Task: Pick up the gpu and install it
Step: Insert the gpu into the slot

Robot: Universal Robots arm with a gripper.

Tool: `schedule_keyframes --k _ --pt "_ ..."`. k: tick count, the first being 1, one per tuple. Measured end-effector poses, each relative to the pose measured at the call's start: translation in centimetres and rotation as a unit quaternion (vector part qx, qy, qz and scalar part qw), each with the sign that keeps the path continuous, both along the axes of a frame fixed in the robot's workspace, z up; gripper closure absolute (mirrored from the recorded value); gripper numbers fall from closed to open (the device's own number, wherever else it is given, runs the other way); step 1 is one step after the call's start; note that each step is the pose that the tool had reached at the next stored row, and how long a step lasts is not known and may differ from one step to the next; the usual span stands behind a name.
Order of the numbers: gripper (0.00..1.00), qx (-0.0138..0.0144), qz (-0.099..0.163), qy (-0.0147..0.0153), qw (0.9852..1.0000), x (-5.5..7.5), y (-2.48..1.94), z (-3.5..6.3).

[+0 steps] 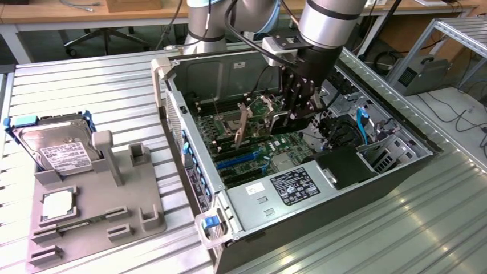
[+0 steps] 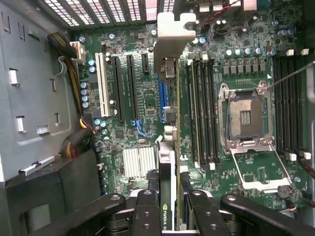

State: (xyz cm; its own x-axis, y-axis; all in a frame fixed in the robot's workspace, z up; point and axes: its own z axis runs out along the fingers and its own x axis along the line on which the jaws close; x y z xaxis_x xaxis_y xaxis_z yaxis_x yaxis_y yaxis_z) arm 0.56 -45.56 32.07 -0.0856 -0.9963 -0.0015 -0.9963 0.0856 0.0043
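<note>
**Installation of a graphics card: the card held over the board.** The dark, four-linked gripper [image 1: 301, 109] hangs inside the open black tower computer case [image 1: 177, 123], which lies on its side on the ribbed metal bench [image 1: 99, 80]. Its fingers [image 2: 147, 206] pinch the gpu [image 2: 167, 152], a thin dark card with a silvery end bracket, one finger on each flat face. The card is carried on edge with its connector side facing the green motherboard [image 2: 142, 113], an attitude that suits pushing it straight down into a slot. In the wrist view it runs along a blue expansion slot [image 2: 161, 91]. Whether it touches that slot cannot be told, and it does not appear seated.

The case also holds:
- a silver power supply with a black label [image 1: 297, 185] at the near end;
- an open, bare processor socket [image 2: 248, 118] with its retaining frame raised;
- rows of dark memory slots [image 2: 204, 108] between socket and card.

On the exterior view's left, well apart from the case, a grey moulded fixture tray [image 1: 114, 194] holds a boxy silver hard drive in a blue frame [image 1: 61, 145] and a small square silver chip [image 1: 57, 204]. Its recesses keep each part in a fixed place.
</note>
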Motion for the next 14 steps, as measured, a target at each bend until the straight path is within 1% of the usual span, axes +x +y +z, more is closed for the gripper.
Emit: schedule_keyframes --k 7,14 --pt "0.73 0.0001 0.001 0.0000 1.0000 -0.12 0.00 -0.20" --pt "0.73 0.0000 0.009 0.0000 1.0000 -0.26 0.03 -0.39"
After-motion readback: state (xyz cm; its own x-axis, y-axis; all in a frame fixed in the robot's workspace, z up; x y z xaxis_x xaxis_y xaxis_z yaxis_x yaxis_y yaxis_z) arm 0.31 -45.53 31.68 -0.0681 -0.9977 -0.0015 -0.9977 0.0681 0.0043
